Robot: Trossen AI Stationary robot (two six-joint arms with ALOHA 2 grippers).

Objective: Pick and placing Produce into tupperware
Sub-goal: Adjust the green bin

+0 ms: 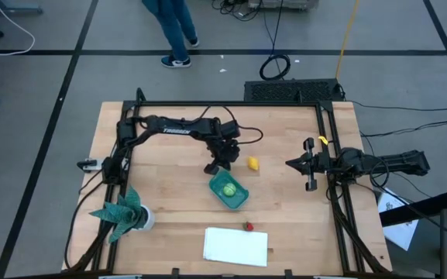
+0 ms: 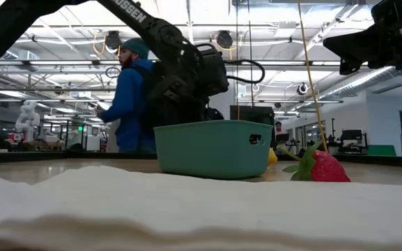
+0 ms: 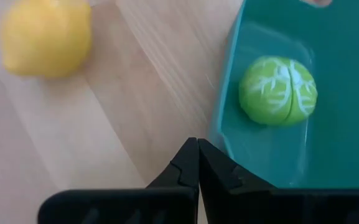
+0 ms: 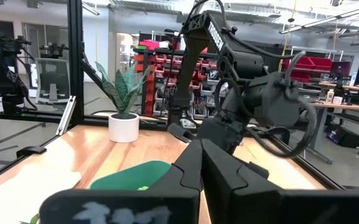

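Note:
The teal tupperware point(image 1: 237, 198) sits on the table's middle, and the green round piece point(image 1: 228, 189) lies inside it point(image 3: 277, 91). The yellow lemon point(image 1: 252, 163) rests on the wood beyond the container's far side point(image 3: 45, 38). The red piece point(image 1: 248, 226) lies at the white rectangle's far edge point(image 2: 322, 167). My left gripper point(image 1: 211, 167) hovers shut above the table, just beside the tupperware's rim point(image 3: 228, 93) and touching nothing point(image 3: 198, 163). My right gripper point(image 1: 291, 163) waits shut at the table's right point(image 4: 201, 163).
A flat white rectangle point(image 1: 236, 246) lies near the table's near edge. A teal leafy plant in a white pot point(image 1: 126, 211) stands at the near left. A black frame point(image 1: 231, 105) edges the table. A person point(image 2: 127, 97) stands behind the far side.

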